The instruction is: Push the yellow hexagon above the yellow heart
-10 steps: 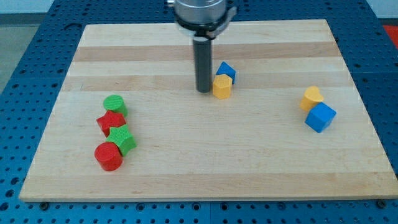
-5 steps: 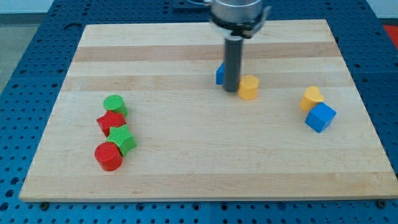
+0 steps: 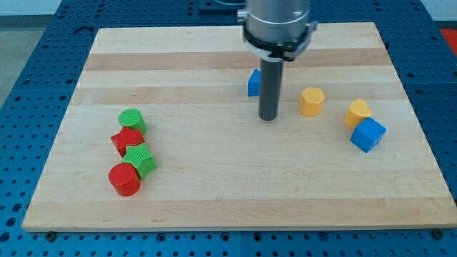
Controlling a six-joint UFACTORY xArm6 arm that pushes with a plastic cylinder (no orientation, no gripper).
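The yellow hexagon [image 3: 311,101] lies on the wooden board, right of centre. The yellow heart [image 3: 358,112] lies further to the view's right and slightly lower, apart from the hexagon. My tip [image 3: 268,118] rests on the board to the left of the hexagon, with a clear gap between them. The rod partly hides a blue block [image 3: 253,83] just behind it to the left.
A blue cube [image 3: 368,135] touches the yellow heart at its lower right. At the view's left stands a cluster: a green cylinder [image 3: 131,119], a red star [image 3: 127,139], a green block [image 3: 142,160] and a red cylinder [image 3: 124,178].
The yellow hexagon has slid to the right, from beside the blue block to near the yellow heart. My tip followed to the right, then moved slightly toward the camera, off the hexagon.
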